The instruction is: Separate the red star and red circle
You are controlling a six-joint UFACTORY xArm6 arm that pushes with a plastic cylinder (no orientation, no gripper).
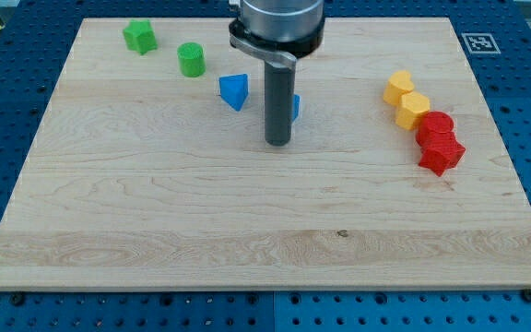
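- Camera view has the red circle point(436, 124) and the red star point(442, 155) jammed together near the view's right edge of the board, touching, circle on the upper side and star just below it.
- The pair's line runs roughly top to bottom with a slight lean, so the seam between them faces sideways toward the middle of the board.
- The arm's tip point(277, 143) sits well apart from them, off to the view's left near the board's centre. No pincer here, just a plain dark rod, holding nothing and touching neither red block.
- Probably the tip needs to travel right and wedge into that seam, or shove the star down and away.
- Two yellow blocks point(406, 99) chain on from the circle toward the upper left, so pushing the circle up looks risky.
- A blue block point(234, 90) sits left of the rod; another blue one peeks out behind it.
- Green blocks point(191, 60) sit top left.
- Blocks look like smooth matte plastic on a pale wood-grain board point(155, 231).
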